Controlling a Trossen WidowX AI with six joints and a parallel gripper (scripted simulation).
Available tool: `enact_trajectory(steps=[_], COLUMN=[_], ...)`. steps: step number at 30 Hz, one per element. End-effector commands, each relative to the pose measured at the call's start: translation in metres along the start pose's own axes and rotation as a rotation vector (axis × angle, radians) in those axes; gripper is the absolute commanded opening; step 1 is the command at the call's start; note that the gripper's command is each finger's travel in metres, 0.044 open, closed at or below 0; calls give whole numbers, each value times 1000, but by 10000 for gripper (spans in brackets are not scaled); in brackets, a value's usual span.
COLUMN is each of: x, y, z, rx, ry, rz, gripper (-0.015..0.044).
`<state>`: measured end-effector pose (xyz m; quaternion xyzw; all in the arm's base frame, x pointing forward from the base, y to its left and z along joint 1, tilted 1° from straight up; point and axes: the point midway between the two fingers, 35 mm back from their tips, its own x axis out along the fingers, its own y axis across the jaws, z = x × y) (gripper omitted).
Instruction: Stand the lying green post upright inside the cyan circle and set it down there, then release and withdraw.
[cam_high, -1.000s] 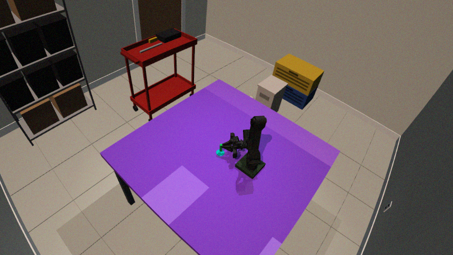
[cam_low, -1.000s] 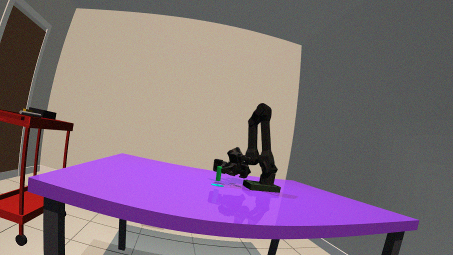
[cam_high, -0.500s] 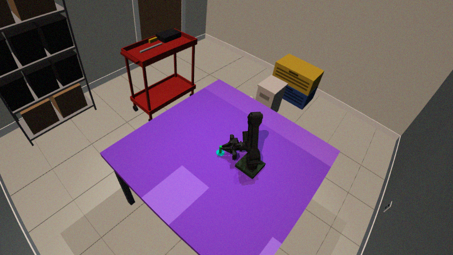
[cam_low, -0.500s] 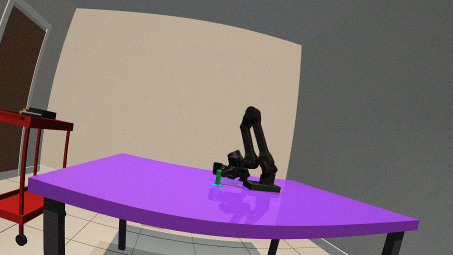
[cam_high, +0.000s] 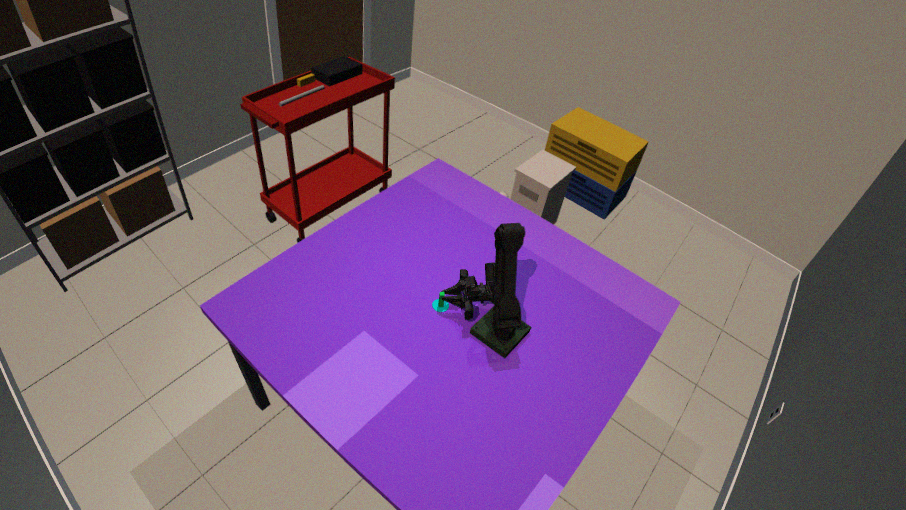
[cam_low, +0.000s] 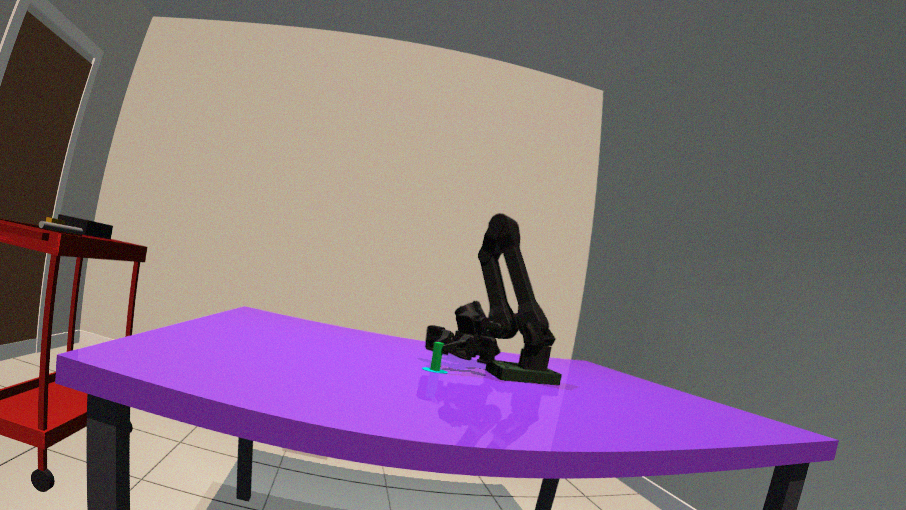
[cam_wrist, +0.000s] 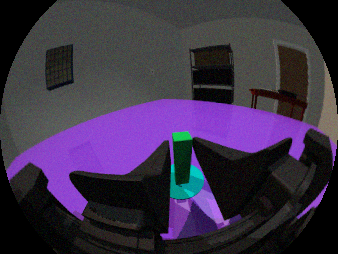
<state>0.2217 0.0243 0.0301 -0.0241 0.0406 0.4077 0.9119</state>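
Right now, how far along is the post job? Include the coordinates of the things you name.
Looks done: green post (cam_high: 441, 300) (cam_low: 436, 357) (cam_wrist: 183, 160) is upright, its foot inside the cyan circle (cam_high: 435, 307) (cam_low: 443, 371) (cam_wrist: 196, 182). In hand: the release; claw (cam_high: 441, 296) (cam_low: 437, 346) (cam_wrist: 180, 143) looks slightly open, a sliver of gap showing beside the post. Left: withdraw, since the fingertips flank the post's upper part.

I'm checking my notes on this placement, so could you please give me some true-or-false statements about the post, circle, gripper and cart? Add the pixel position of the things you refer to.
1. The green post (cam_high: 441, 300) (cam_low: 437, 356) (cam_wrist: 182, 160) stands upright. True.
2. The post's foot is outside the cyan circle (cam_high: 435, 307) (cam_low: 426, 368) (cam_wrist: 196, 186). False: it is within the circle.
3. The gripper (cam_high: 442, 297) (cam_low: 438, 347) (cam_wrist: 180, 143) is clamped on the post. False: its fingers are parted, with a gap beside the post.
4. The cart (cam_high: 323, 107) (cam_low: 101, 248) (cam_wrist: 277, 95) is red. True.
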Motion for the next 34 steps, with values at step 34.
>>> enact_trajectory(steps=[34], x=[-4], y=[-14], z=[51], rx=[5], ry=[1], rz=[0], gripper=[400])
